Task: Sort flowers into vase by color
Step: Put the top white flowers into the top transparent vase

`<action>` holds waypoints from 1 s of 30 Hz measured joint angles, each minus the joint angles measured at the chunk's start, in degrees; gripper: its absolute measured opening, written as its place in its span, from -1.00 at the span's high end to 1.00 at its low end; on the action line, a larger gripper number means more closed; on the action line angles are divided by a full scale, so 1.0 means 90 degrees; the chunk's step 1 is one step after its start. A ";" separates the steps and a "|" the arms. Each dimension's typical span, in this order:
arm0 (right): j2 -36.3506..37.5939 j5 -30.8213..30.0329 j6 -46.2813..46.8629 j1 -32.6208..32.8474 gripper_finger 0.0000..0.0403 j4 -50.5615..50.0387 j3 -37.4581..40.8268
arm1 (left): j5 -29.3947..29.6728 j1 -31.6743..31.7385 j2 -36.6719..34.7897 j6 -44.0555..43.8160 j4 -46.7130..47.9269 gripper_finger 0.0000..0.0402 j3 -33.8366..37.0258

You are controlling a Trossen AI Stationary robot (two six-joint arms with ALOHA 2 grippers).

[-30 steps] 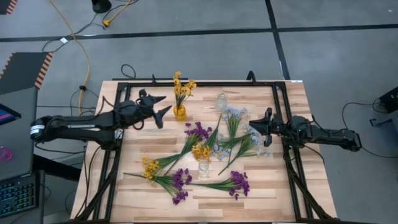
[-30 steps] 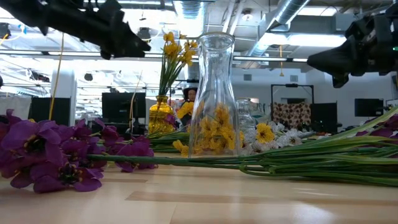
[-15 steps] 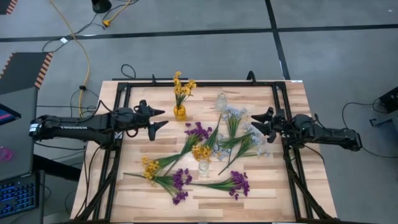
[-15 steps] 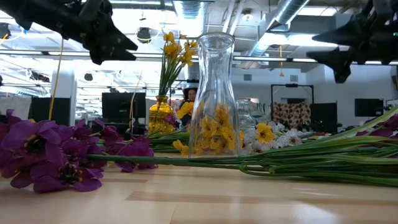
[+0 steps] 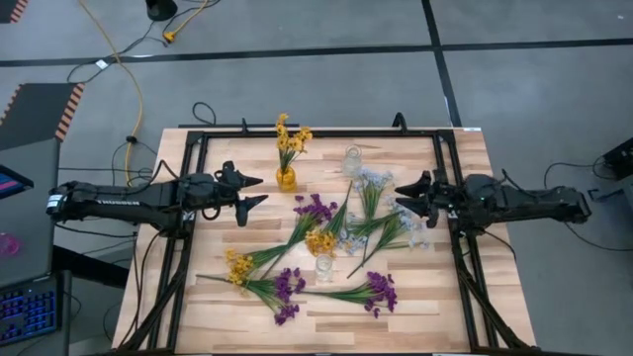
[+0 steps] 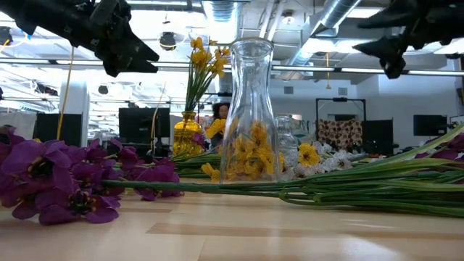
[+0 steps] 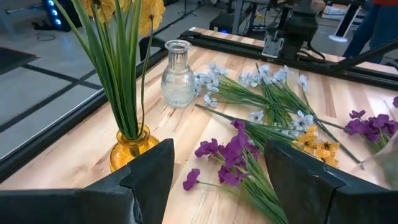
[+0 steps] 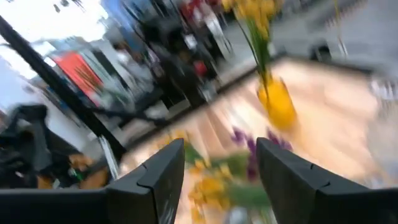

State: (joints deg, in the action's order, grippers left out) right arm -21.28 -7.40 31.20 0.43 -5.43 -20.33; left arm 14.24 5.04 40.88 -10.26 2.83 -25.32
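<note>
Both grippers spread and empty, left [image 5: 251,190] hovering beside the amber vase [image 5: 286,179] already holding yellow sprigs, right [image 5: 410,195] over the pale sprigs [image 5: 374,184], with purple [image 5: 288,288] and yellow [image 5: 238,266] flowers loose on the table [image 5: 465,287], presumably awaiting picking.

On the desk [image 5: 218,297] we see one vase [image 5: 286,179] toward the far edge, holding a bunch of flowers [image 5: 289,136]. To its right stands a second vase [image 5: 352,161]. A third vase [image 5: 323,268] stands nearer the front, amid loose flowers [image 5: 318,240] lying across the middle. The left claw [image 5: 254,190] hangs just left of the filled vase; the right claw [image 5: 407,197] is at the right of the loose stems.
</note>
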 joint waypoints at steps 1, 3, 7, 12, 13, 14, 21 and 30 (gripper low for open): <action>-0.0213 0.0000 0.0164 -0.0018 -0.12 -0.0306 -0.0172 | 0.0002 0.0000 -0.0002 -0.0001 0.0005 -0.18 0.0000; -0.0655 -0.0019 0.0481 -0.0057 -0.12 -0.0861 -0.0534 | 0.0002 0.0000 -0.0002 -0.0002 0.0062 -0.18 0.0000; -0.1482 -0.0046 0.1170 -0.0198 -0.12 -0.1861 -0.1174 | 0.0002 0.0000 -0.0002 -0.0005 0.0136 -0.18 0.0000; -0.2531 -0.0049 0.1928 -0.0400 -0.12 -0.2333 -0.1570 | 0.0006 0.0002 -0.0002 -0.0007 0.0248 -0.18 0.0000; -0.2744 -0.0049 0.2043 -0.0421 -0.12 -0.2333 -0.1602 | 0.0005 0.0002 0.0000 -0.0005 0.0263 -0.18 0.0000; -0.2946 -0.0048 0.2148 -0.0448 -0.12 -0.2330 -0.1639 | 0.0005 0.0002 -0.0001 -0.0007 0.0277 -0.18 0.0000; -0.4333 -0.0036 0.2586 -0.0525 -0.12 -0.2414 -0.1925 | 0.0005 0.0002 0.0000 -0.0007 0.0323 -0.18 0.0000; -0.5892 -0.0024 0.3054 -0.0531 -0.12 -0.2826 -0.2549 | 0.0005 0.0002 0.0000 -0.0007 0.0324 -0.18 0.0000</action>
State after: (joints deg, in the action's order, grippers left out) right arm -74.30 -7.62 58.69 -4.35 -30.86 -43.27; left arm 14.28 5.06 40.88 -10.33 5.75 -25.32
